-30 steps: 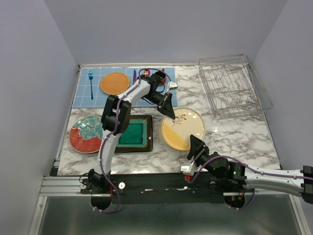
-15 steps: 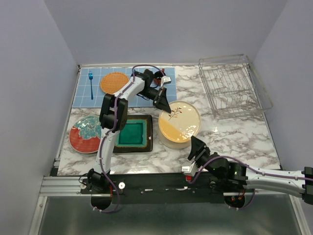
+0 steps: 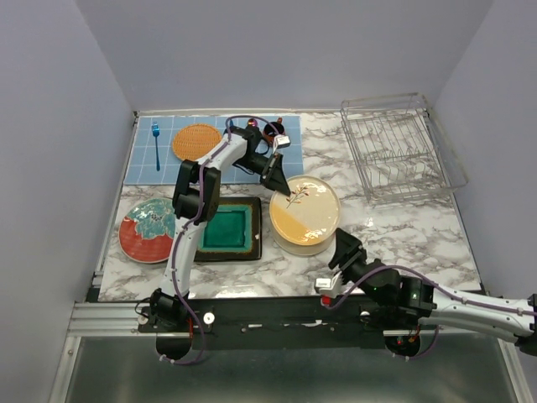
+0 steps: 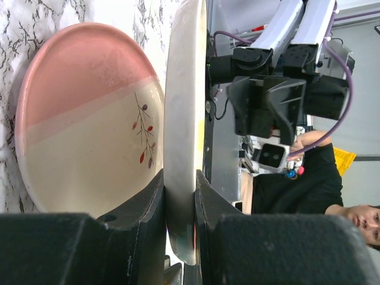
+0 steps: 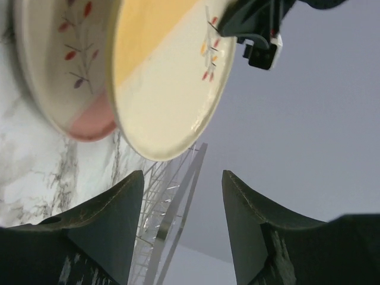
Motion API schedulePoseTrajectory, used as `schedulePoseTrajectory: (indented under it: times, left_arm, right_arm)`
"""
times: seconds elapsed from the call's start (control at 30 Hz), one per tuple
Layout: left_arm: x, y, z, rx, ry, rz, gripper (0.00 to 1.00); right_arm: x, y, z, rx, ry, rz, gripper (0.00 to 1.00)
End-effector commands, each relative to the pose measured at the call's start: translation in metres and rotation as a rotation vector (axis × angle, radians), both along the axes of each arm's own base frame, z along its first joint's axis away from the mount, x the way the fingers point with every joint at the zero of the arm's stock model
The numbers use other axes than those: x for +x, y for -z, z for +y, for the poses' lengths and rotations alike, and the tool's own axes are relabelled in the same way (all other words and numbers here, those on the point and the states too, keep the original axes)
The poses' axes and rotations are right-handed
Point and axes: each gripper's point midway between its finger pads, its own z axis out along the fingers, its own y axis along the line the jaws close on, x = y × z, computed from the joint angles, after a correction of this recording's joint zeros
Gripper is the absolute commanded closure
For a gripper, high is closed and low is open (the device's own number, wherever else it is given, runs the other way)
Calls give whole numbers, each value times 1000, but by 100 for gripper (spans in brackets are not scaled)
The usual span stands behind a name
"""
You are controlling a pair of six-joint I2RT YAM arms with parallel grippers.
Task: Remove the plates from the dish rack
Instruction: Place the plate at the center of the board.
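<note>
My left gripper (image 3: 279, 185) is shut on the far-left rim of the round cream-yellow plate with a sprig (image 3: 306, 211) and holds it tilted above a second sprig plate (image 3: 309, 246) lying on the marble table. In the left wrist view my left gripper (image 4: 179, 178) pinches the plate's edge (image 4: 184, 107), with the pink-and-cream plate (image 4: 83, 136) beneath. My right gripper (image 3: 346, 248) is open and empty just in front of these plates; its wrist view (image 5: 183, 175) looks up at the held plate (image 5: 166, 77). The wire dish rack (image 3: 401, 151) stands at the back right with no plates showing in it.
A red plate with a teal centre (image 3: 149, 228) and a square dark plate with a teal centre (image 3: 225, 228) lie at the front left. A blue mat (image 3: 159, 172) at the back left holds an orange woven disc (image 3: 196, 142) and a blue fork (image 3: 156, 143).
My left gripper has lowered the cream-yellow plate's rim and drawn it a little left and back, uncovering the plate beneath. My right gripper has shifted slightly to the right.
</note>
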Motion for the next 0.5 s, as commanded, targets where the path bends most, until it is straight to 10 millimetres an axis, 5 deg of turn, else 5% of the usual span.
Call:
schedulePoseTrajectory:
  times: [0.0,0.17,0.47]
  left_arm:
    - [-1,-49,-2,-174,-15,67,100]
    - [-4,-47,-1,-159,-14,63,100]
    - [-11,-34,3,-88,-7,24,100]
  right_arm:
    - [4,-40,-13,127,97,38,37]
    - [7,-106,-15,420,159,71,37]
    - [12,-180,5,661,164,120,37]
